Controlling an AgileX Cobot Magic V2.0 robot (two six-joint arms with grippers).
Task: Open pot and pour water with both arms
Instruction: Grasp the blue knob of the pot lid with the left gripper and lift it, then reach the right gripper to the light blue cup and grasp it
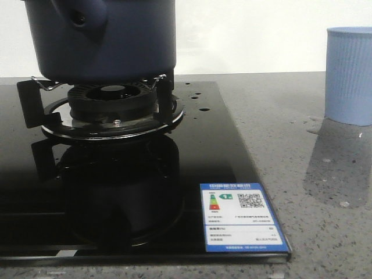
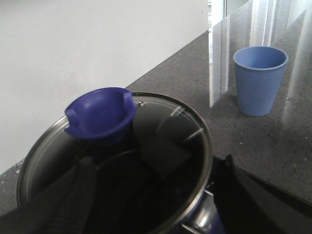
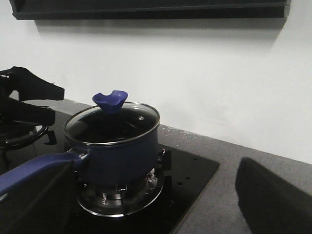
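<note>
The dark navy pot (image 1: 99, 40) stands on the burner (image 1: 113, 107), its long handle (image 1: 84, 17) facing the front camera. A glass lid (image 2: 165, 131) with a blue knob (image 2: 100, 112) covers it; the water is hidden under the dark glass. My left gripper (image 2: 156, 163) hovers open beside the pot, at about the knob's height, one finger (image 2: 83, 195) on each side of the view. From the right wrist it shows beside the pot as the left gripper (image 3: 54, 102). My right gripper (image 3: 153, 168) is open, facing the pot (image 3: 117, 156) side-on, with the pot handle (image 3: 34, 170) by its finger (image 3: 29, 204).
A light blue ribbed cup (image 1: 350, 75) stands on the grey counter (image 1: 302, 145) to the right of the black glass hob (image 1: 221, 151). An energy label (image 1: 241, 218) sits at the hob's front corner. A second burner (image 3: 19, 136) lies beyond the pot, and a white wall runs behind.
</note>
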